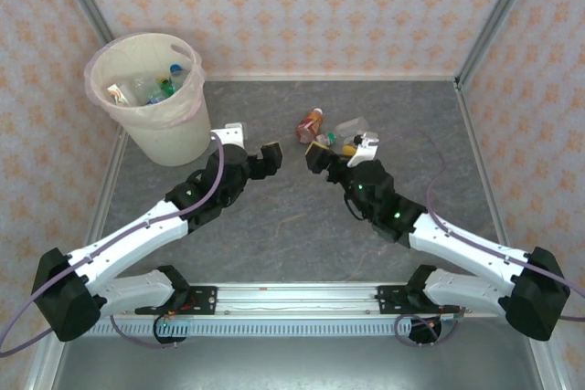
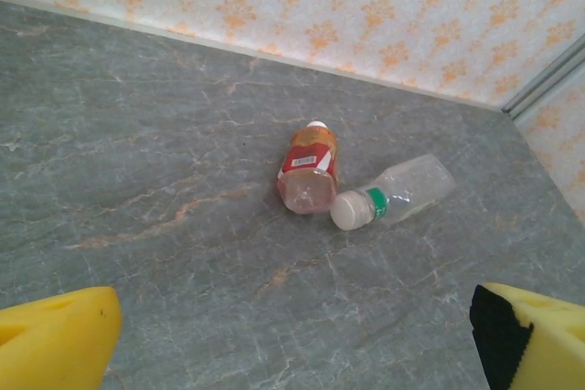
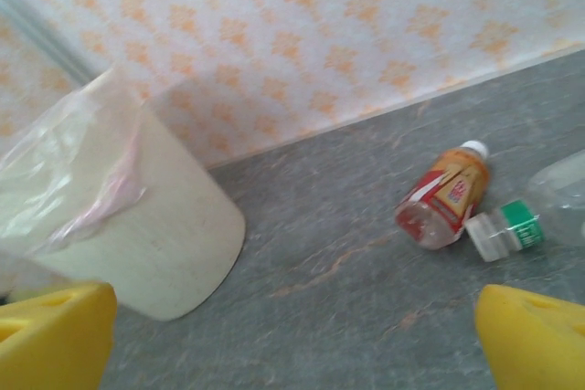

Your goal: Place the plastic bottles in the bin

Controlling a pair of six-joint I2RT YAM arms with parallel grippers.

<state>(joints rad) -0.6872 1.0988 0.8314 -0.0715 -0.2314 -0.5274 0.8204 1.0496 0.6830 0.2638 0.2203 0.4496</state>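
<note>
Two plastic bottles lie mid-table. One has an orange-red label (image 1: 311, 123) (image 2: 309, 169) (image 3: 443, 194). The other is clear with a white cap and a green band (image 1: 350, 130) (image 2: 402, 191) (image 3: 526, 218), its cap touching the first bottle's base. The cream bin (image 1: 169, 139) (image 3: 137, 235) stands at the back left with a pinkish liner, and several bottles (image 1: 160, 87) lie inside it. My left gripper (image 1: 268, 157) (image 2: 292, 344) is open over bare table, short of both bottles. My right gripper (image 1: 322, 157) (image 3: 297, 344) is open too, just near of the bottles, holding nothing.
Wallpapered walls with metal corner posts (image 1: 489, 15) close the table at the back and sides. A rail (image 1: 292, 299) carrying the arm bases runs along the near edge. Grey stone-pattern tabletop (image 2: 183, 253) lies between the bin and the bottles.
</note>
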